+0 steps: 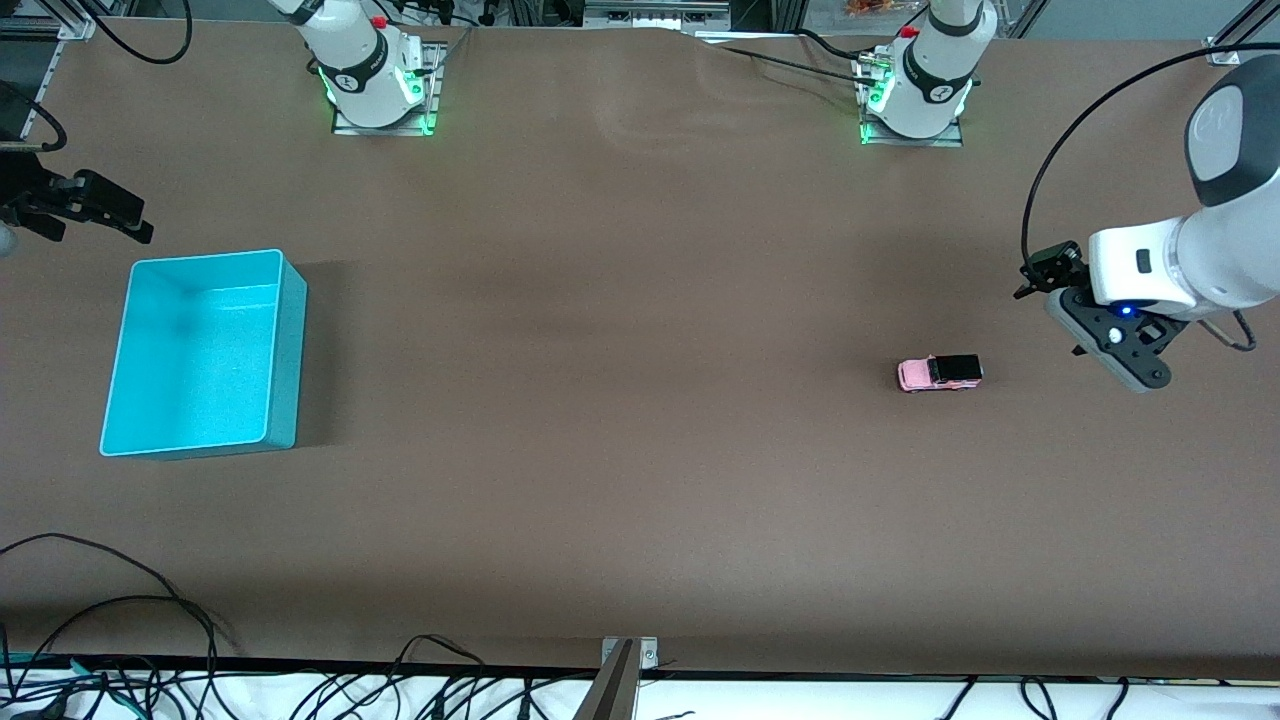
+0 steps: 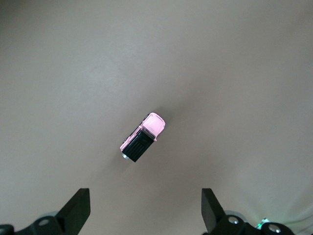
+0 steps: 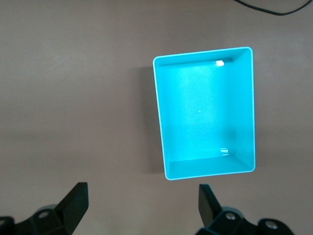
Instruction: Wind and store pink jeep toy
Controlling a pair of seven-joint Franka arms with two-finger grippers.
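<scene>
Well, none of the job looks done yet. The pink jeep toy [image 1: 938,373] sits on its wheels on the brown table [image 1: 620,450], toward the left arm's end, and nothing is touching it. It has not been wound, as far as I can judge, and it is not put away. The turquoise bin [image 1: 285,345] sits well apart from it, toward the right arm's end of the table, and it has nothing in it.

The left gripper [image 2: 145,211] hangs in the air over the table just beside the jeep. Its fingers [image 2: 78,208] are spread wide and hold nothing. My guess is it will go down and grab the little car first.

The right gripper [image 3: 143,208] waits up over the table near the bin. Its fingers [image 3: 209,203] are spread wide too, and it holds nothing
</scene>
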